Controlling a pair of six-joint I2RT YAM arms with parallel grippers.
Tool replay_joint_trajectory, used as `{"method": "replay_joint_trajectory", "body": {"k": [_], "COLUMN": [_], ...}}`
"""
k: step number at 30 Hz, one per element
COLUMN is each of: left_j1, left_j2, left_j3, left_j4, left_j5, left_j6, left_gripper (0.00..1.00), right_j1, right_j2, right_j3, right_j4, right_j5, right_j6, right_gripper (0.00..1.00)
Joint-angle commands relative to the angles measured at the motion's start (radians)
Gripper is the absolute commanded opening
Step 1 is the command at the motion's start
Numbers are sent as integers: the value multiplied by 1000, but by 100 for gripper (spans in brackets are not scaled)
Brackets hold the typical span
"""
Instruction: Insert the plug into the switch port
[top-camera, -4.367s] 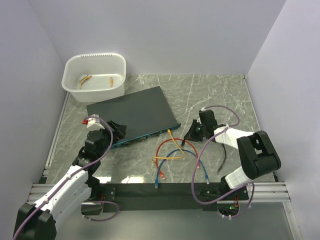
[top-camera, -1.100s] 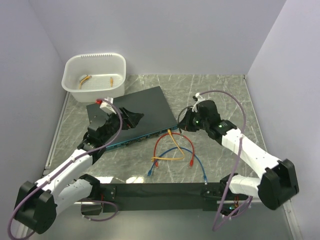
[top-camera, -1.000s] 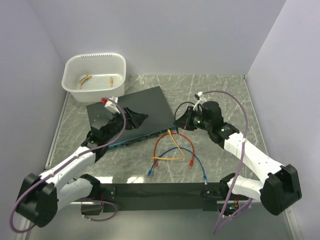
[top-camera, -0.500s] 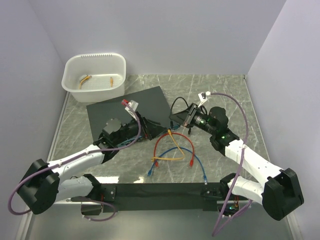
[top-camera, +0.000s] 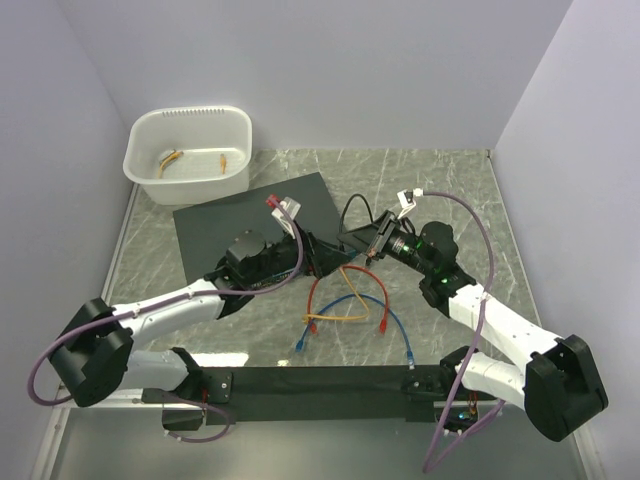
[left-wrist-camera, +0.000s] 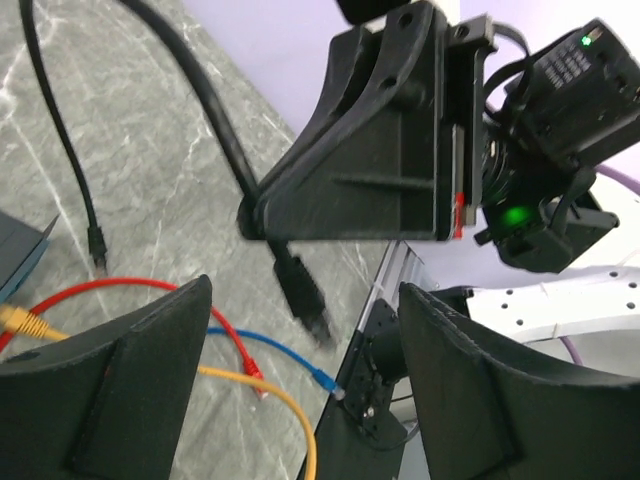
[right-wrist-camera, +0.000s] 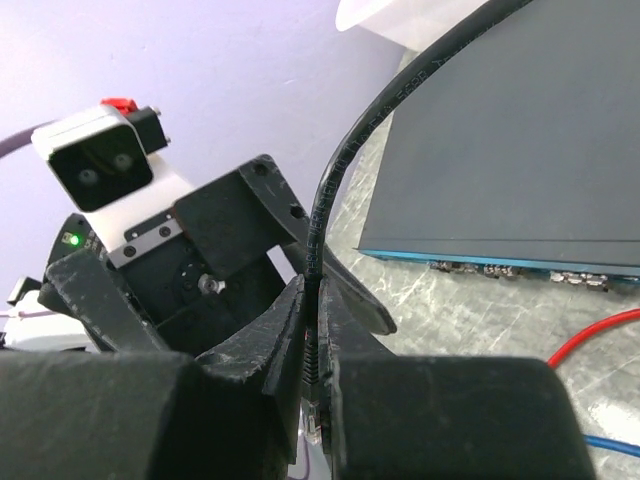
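Overhead, your left pincer (top-camera: 333, 256) and right pincer (top-camera: 358, 240) meet nose to nose just beside the right corner of the black box (top-camera: 250, 215). A black cable (top-camera: 347, 208) loops up from the right pincer. 3 loose cables, red (top-camera: 316, 290), yellow (top-camera: 335, 318) and blue (top-camera: 396, 322), lie on the surface (top-camera: 440, 180) just in front of both pincers. A white tub (top-camera: 188, 180) stands behind the box.

Left wrist: your left pincer's fingers (left-wrist-camera: 110, 390) are spread wide and grip nothing. Facing them, the right pincer holds the cable, and the plug (left-wrist-camera: 305, 300), blurred, hangs below it, clear of the surface.

Right wrist: your right pincer's fingers (right-wrist-camera: 250, 350) are closed on the black cable just above the plug. The switch port (right-wrist-camera: 480, 268) sits in the row along the box's teal face (right-wrist-camera: 400, 256), to the right and apart from the plug; you cannot tell which socket is meant.
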Motion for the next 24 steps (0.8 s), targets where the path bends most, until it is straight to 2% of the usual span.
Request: {"method": "replay_joint_trajectory", "body": {"k": [1, 3, 6, 8, 9, 10, 11, 12, 14, 16, 17, 20, 21, 24], "left_j1": [-14, -17, -23, -25, -26, -28, -28, -28, -28, -28, -28, -28, -28, -28], "left_j2": [26, 55, 91, 113, 118, 121, 119, 113, 84, 53, 26, -2, -4, 9], "left_j3": [64, 77, 111, 119, 127, 130, 133, 140, 148, 162, 168, 215, 241, 281], "left_j4": [9, 9, 12, 16, 15, 10, -8, -30, -86, -218, -275, -499, -546, -744], "left_j5": [-14, -4, 26, 36, 44, 55, 61, 62, 49, 6, -11, -87, -102, -122], "left_j6": [32, 31, 26, 25, 25, 26, 34, 41, 87, 145, 168, 268, 290, 360], "left_gripper": [77, 70, 52, 45, 35, 31, 26, 15, 4, 0, 0, 0, 0, 0], "right_j1": [0, -2, -2, -2, -2, -2, -2, -5, -10, -17, -20, -20, -19, -19], "right_j2": [-8, -14, -27, -34, -39, -41, -44, -48, -65, -83, -93, -136, -149, -209], "right_j3": [-4, -6, 0, 5, 8, 10, 13, 19, 25, 60, 110, 233, 261, 339], "right_j4": [85, 85, 65, 59, 49, 43, 39, 19, -12, -116, -247, -475, -571, -618], "right_j5": [-18, -23, -21, -21, -21, -23, -21, -24, -18, 0, 20, 173, 210, 238], "right_j6": [18, 17, 3, -6, -9, -12, -22, -28, -61, -150, -196, -365, -400, -473], "right_gripper": [0, 0, 0, 0, 0, 0, 0, 0, 0, 0, 10, 31, 44, 56]}}
